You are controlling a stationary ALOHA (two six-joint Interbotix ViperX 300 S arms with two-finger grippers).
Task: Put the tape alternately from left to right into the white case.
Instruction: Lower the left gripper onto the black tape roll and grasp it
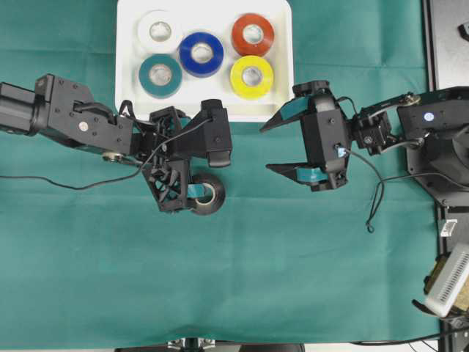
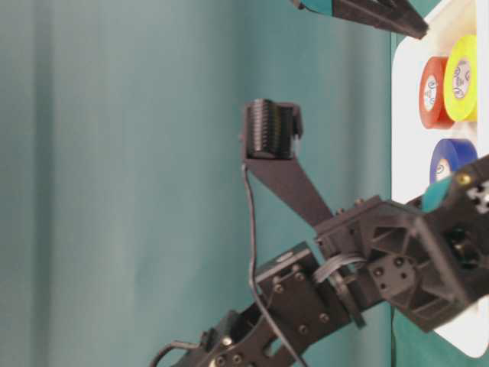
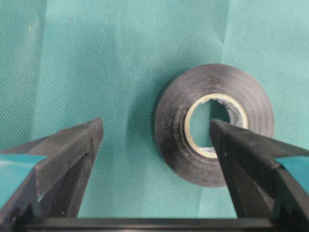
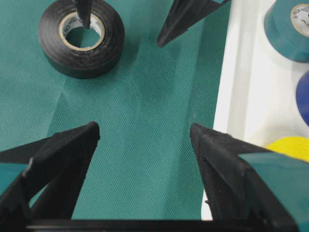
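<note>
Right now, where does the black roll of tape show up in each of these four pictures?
Overhead: black roll under the left end effector, below the white case.
Table-level: not in it.
Left wrist: right of centre, one finger over its core.
Right wrist: top left.
Shared landmark: the green cloth.

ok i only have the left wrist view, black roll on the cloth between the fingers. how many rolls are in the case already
observer: five in the white case: white roll, teal roll, blue roll, red roll, yellow roll.
operator: is the right arm in my way
observer: no, the right end effector hangs open and empty over the cloth, just below the case's right corner, clear of the black roll.
operator: any room left in there
observer: there is a bare gap at the top middle, between the white and red rolls; it looks about one roll wide.
</note>
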